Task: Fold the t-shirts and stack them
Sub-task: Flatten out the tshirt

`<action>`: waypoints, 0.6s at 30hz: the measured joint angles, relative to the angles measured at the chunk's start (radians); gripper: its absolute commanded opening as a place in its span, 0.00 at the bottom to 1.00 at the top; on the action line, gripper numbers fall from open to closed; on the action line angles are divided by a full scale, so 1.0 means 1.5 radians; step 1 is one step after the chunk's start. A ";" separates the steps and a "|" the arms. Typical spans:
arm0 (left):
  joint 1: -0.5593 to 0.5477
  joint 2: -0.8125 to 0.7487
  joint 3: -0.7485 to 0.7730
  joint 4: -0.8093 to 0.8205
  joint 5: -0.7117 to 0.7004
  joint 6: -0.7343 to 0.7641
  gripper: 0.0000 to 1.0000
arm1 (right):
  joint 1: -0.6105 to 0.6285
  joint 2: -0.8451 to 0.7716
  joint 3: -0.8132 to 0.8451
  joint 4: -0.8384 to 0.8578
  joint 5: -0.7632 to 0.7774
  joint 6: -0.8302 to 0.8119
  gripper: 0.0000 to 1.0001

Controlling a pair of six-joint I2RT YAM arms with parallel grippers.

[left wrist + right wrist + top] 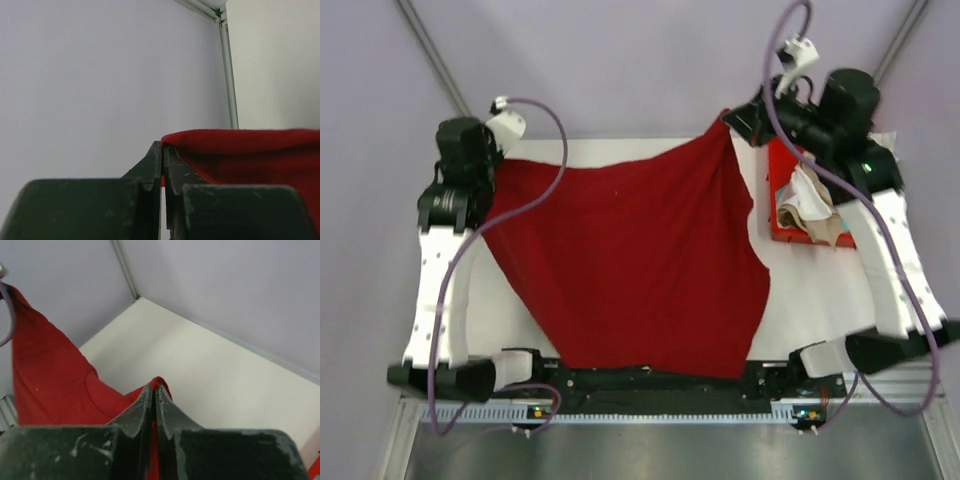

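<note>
From above, the red t-shirt (630,260) hangs stretched over the white table (800,300), its lower edge at the near side and a red bin with a beige pile (810,205) just to its right. In the left wrist view, the left gripper (162,150) is pressed together, pinching a corner of the shirt. In the right wrist view, the right gripper (154,390) likewise clamps a red corner above the table.

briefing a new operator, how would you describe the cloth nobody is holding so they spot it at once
On the white tabletop, look to the far right, beside the right arm. A crumpled cream and beige cloth sits in an open red bin there. Unlike the large red fabric t-shirt spread across the middle, it is small, pale and bunched.
</note>
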 measured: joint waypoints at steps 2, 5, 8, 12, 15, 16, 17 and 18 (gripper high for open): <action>0.024 0.093 0.045 0.025 0.010 -0.004 0.00 | -0.002 0.099 0.055 0.007 0.023 -0.001 0.00; 0.044 0.251 0.166 0.058 0.022 -0.018 0.00 | -0.017 0.266 0.200 -0.003 0.045 0.011 0.00; 0.056 0.340 0.274 0.072 0.035 -0.030 0.00 | -0.044 0.381 0.343 0.001 0.047 0.039 0.00; 0.065 0.364 0.375 0.086 0.051 -0.033 0.00 | -0.083 0.407 0.413 0.014 0.038 0.067 0.00; 0.066 0.333 0.392 0.107 0.071 -0.034 0.00 | -0.094 0.358 0.382 0.060 0.006 0.059 0.00; 0.066 0.317 0.377 0.116 0.080 -0.037 0.00 | -0.094 0.327 0.348 0.075 -0.013 0.052 0.00; 0.066 0.285 0.336 0.128 0.098 -0.039 0.00 | -0.094 0.292 0.309 0.088 -0.038 0.040 0.00; 0.066 0.251 0.289 0.136 0.112 -0.041 0.00 | -0.093 0.254 0.259 0.104 -0.065 0.023 0.00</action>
